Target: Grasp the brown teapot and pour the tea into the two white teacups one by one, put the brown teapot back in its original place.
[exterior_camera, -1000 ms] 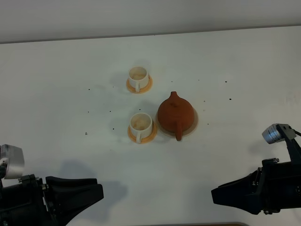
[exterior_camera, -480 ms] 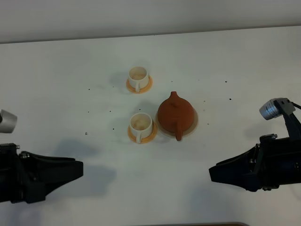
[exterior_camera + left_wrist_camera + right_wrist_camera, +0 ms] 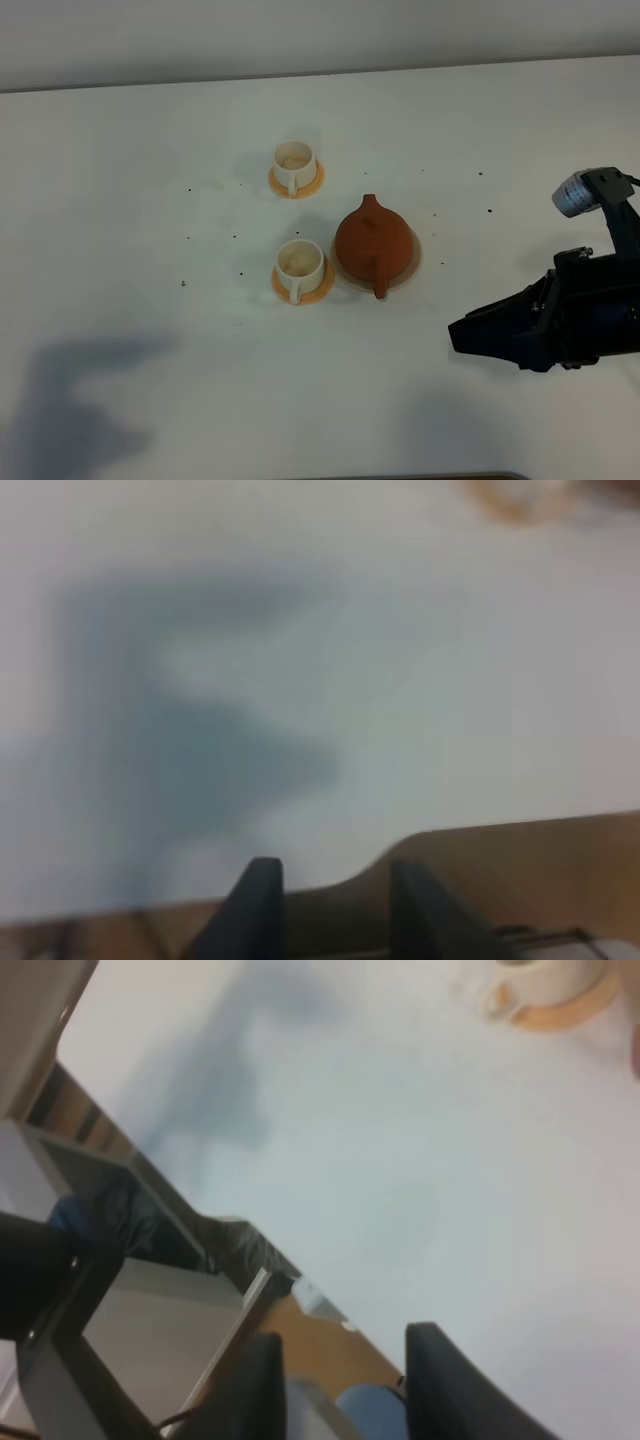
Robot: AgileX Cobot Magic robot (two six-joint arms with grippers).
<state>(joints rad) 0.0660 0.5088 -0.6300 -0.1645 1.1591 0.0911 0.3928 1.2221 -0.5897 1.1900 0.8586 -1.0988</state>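
Starting with the exterior high view: the brown teapot (image 3: 372, 243) sits on its beige coaster (image 3: 413, 262) beside the two white teacups (image 3: 298, 262), ungripped. Whether pouring is done cannot be told. The left arm has gone from view, and the right fingers (image 3: 480, 335) stand higher than before. Left wrist: left fingers (image 3: 255, 910) apart, empty. Right wrist: right fingers (image 3: 262, 1390) apart, empty.

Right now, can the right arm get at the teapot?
Probably yes: only bare table lies between the open right gripper and the teapot, and its handle faces the near side.
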